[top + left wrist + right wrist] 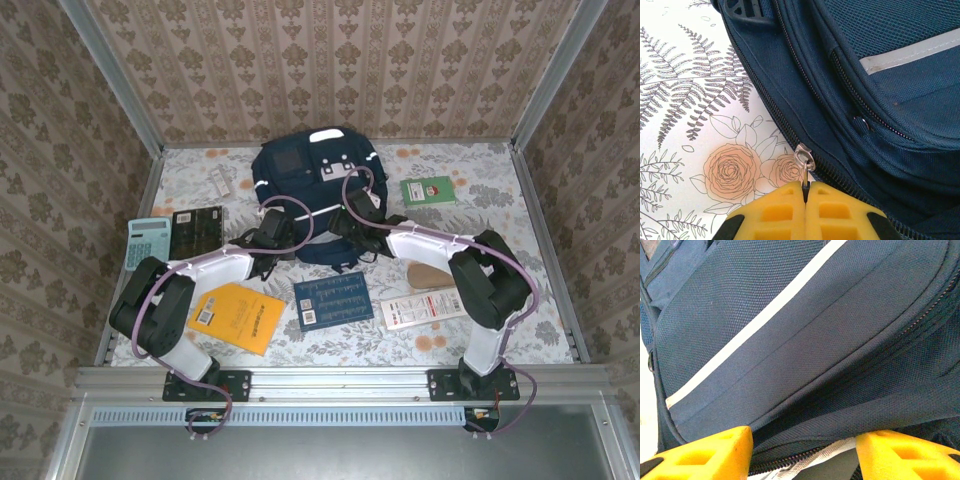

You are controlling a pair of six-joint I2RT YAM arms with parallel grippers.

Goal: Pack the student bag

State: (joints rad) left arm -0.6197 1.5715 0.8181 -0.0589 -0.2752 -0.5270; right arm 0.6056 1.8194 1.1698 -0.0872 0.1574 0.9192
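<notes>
The middle of the counter (522, 215) is jammed. The student bag (300, 170) fills the back centre, and both arms crowd its near edge. The left gripper (805, 189) is tight against the bag's side, jaws pinched on the zipper pull (804, 159), with bare floral cloth open just to its left. The right gripper (804, 436) has its jaws spread, bag fabric bulging between them. The orange notebook (237, 317), blue book (333, 300) and white packet (425, 310) block the near side. The calculator (148, 243) and black panel (196, 232) guard the left, the green booklet (428, 190) the right. The back corners and the far right edge are open lanes.
</notes>
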